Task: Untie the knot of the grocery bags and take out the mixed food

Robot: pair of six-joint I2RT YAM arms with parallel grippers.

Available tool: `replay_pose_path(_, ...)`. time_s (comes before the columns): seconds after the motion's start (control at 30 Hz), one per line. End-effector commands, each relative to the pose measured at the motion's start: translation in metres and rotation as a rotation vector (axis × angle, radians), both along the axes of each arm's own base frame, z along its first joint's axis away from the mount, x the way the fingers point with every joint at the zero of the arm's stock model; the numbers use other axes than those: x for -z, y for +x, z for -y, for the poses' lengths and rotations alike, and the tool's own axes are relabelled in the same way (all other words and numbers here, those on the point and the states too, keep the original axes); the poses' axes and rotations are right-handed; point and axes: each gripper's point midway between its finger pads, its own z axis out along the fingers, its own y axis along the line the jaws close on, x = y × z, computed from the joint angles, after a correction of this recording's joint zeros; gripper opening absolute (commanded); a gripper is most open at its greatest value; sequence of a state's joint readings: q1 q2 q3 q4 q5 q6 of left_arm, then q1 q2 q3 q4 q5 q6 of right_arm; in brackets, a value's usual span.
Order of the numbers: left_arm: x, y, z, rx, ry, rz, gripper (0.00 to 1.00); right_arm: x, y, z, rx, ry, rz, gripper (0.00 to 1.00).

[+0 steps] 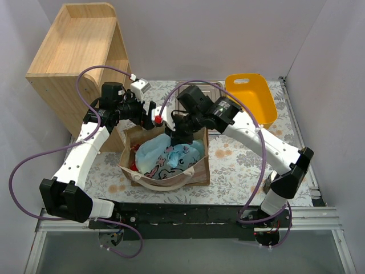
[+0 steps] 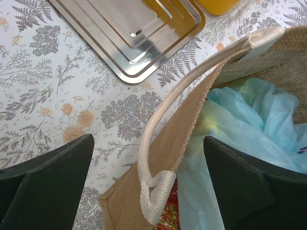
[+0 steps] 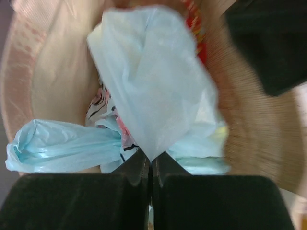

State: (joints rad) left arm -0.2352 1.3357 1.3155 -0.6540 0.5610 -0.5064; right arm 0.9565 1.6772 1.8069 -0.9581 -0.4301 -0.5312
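Observation:
The brown carrier [image 1: 198, 171] stands mid-table with the light-blue plastic bag [image 1: 171, 155] inside it. My right gripper [image 1: 178, 138] reaches into the carrier and is shut on a fold of the blue film [image 3: 148, 81], which is pulled taut. A twisted tail of film [image 3: 57, 146] sticks out to the front; the knot itself is not clearly seen. My left gripper [image 2: 148, 182] is open, its jaws clear of the carrier's wall [image 2: 182, 129] and whitish handle [image 2: 156, 191]. A red packet [image 2: 170, 215] shows beside the blue bag. Other food is hidden.
A steel tray [image 2: 129, 33] lies behind the carrier, with a yellow tub [image 1: 251, 94] at the back right. A wooden shelf unit [image 1: 80, 51] stands at the back left. The table has a floral cloth [image 1: 239, 154].

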Motion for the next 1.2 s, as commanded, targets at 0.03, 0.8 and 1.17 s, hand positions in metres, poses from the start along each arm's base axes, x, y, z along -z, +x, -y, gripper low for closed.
replay_pose_path(0.03, -0.009, 0.003, -0.002, -0.016, -0.025, 0.024, 0.98, -0.116, 0.002, 0.013, 0.013, 0.212, 0.198, 0.01)
replay_pose_path(0.8, -0.027, 0.039, -0.013, -0.173, -0.083, 0.027, 0.98, -0.383, 0.086, 0.173, 0.7, 0.687, 1.043, 0.01)
replay_pose_path(1.17, -0.031, 0.034, -0.002, -0.119, -0.126, -0.003, 0.98, -0.395, 0.092, 0.237, 0.916, 0.616, 1.184, 0.01)
